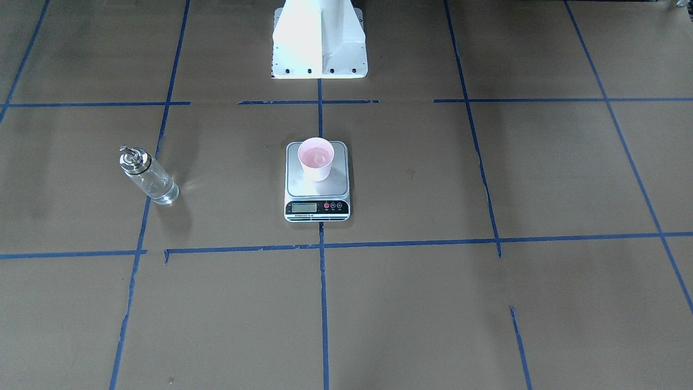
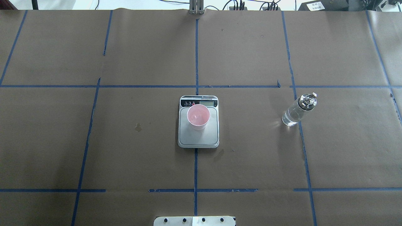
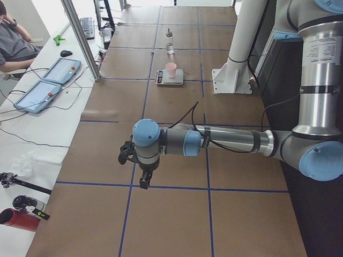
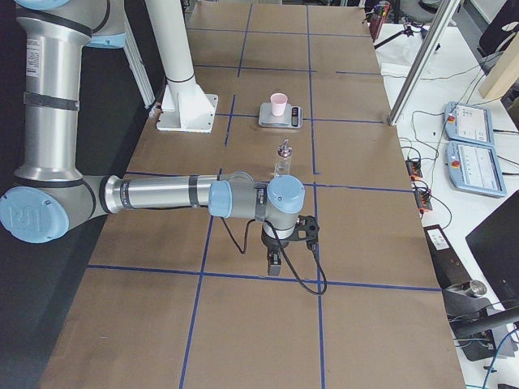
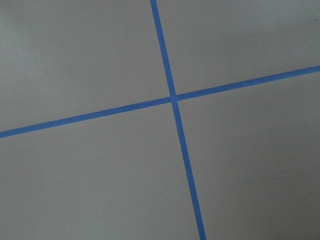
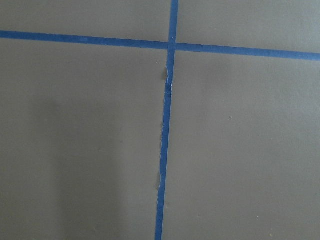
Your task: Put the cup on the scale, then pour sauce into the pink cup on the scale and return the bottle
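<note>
The pink cup (image 1: 316, 160) stands upright on the far half of the scale's (image 1: 303, 188) grey platform, at the table's centre. In the overhead view the cup (image 2: 198, 116) sits just in front of the scale's (image 2: 201, 138) display strip. The glass bottle (image 2: 296, 111) with its silver spout cap stands upright on the table on my right side, apart from the scale; clear sauce (image 2: 289, 119) shows low inside it. My left gripper (image 3: 143, 179) and right gripper (image 4: 276, 266) hang over bare table far from these things, seen only in the side views, and both are open.
The white robot pedestal (image 1: 319, 40) stands behind the scale. Blue tape lines grid the brown paper table. A person (image 3: 10, 37) sits beyond the table's far side beside two tablets (image 3: 40, 91). A small stain (image 2: 138, 126) marks the paper left of the scale.
</note>
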You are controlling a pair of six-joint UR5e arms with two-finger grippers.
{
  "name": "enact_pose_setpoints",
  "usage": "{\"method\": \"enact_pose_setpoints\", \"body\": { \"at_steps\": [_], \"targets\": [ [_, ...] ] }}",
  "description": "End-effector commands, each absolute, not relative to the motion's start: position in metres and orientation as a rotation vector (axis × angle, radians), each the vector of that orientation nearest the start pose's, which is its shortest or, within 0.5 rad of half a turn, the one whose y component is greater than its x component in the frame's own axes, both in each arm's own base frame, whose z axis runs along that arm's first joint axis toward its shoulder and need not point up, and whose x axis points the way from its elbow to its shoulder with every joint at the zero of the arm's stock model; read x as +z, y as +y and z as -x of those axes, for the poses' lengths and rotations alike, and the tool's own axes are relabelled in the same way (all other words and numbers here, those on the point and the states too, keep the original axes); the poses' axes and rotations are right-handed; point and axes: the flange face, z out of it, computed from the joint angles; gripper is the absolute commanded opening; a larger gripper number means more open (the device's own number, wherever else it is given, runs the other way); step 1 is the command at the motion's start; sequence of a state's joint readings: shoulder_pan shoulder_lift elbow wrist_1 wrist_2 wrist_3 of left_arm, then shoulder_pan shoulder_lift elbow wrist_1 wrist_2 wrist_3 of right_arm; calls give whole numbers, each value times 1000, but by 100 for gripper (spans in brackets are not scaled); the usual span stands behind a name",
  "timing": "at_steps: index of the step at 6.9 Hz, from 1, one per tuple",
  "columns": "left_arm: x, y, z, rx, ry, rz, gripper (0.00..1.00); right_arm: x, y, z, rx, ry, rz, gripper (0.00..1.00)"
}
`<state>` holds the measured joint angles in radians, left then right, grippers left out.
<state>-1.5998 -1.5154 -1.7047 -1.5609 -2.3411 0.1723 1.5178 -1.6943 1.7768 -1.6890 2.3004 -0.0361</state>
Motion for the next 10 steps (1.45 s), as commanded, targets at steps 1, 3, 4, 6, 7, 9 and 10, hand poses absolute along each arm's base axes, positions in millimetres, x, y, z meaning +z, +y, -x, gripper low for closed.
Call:
{"method": "enact_pose_setpoints", "body": {
  "at_steps": [1,3,4,6,7,9,10],
  "targets": [
    [626,-466,78,155,766,-131,100,639,-433,-44,-74,-731,57,100],
    [625,-466,77,157,764,-131,100,652,-423,-45,-63,-722,88,100],
    [627,-465,77,156,766,-127,100,665,-421,-44,-56,-727,109,100],
    [628,-463,77,153,765,-121,100,662,-422,-43,-53,-732,107,100],
    [629,-461,77,151,767,-117,100,661,-423,-43,-55,-732,104,100],
    [633,-455,77,150,768,-113,100,659,-424,-41,-58,-742,102,100],
    [632,-455,77,150,768,-114,100,660,-423,-41,-57,-742,105,100]
  ]
}}
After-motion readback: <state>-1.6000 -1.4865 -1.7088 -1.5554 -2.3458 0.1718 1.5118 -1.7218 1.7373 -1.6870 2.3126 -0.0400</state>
